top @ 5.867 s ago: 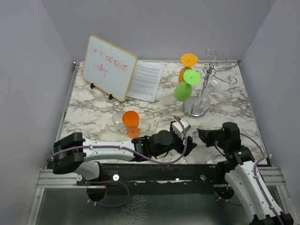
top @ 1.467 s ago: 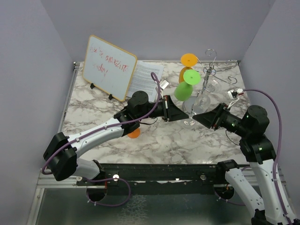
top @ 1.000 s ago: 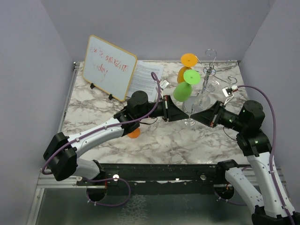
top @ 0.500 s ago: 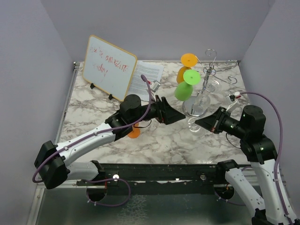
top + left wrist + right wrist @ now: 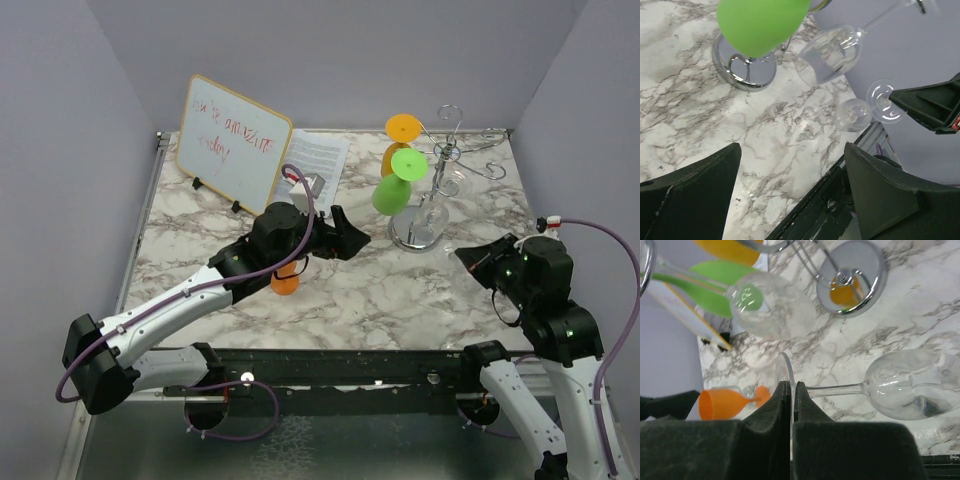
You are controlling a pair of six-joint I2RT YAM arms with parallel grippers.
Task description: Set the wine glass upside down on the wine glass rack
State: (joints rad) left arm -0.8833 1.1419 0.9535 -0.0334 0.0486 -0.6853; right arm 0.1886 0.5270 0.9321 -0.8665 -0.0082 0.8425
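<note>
At the near right of the marble table (image 5: 200, 260), the right gripper (image 5: 791, 387) was clamped tight on the thin round foot of a clear wine glass (image 5: 910, 385). The stem ran sideways and the bowl reached out over the tabletop. The glass was short of the rack, apart from it on its near right side and touching none of the wire arms. Across from it the left gripper (image 5: 791, 152) hung with its jaws spread wide and nothing between them, pointed toward the rack's base. Just behind the left arm an orange glass (image 5: 284, 282) sat on the table, partly hidden. Farther back stood the chrome rack (image 5: 405, 238), its disc base on the marble. A green glass (image 5: 392, 193), a second orange glass (image 5: 403, 128) and another clear glass (image 5: 830, 55) hung bowl-down from its arms. At the far left a whiteboard (image 5: 232, 142) with red writing leaned on its stand beside a printed sheet of paper (image 5: 318, 170).
</note>
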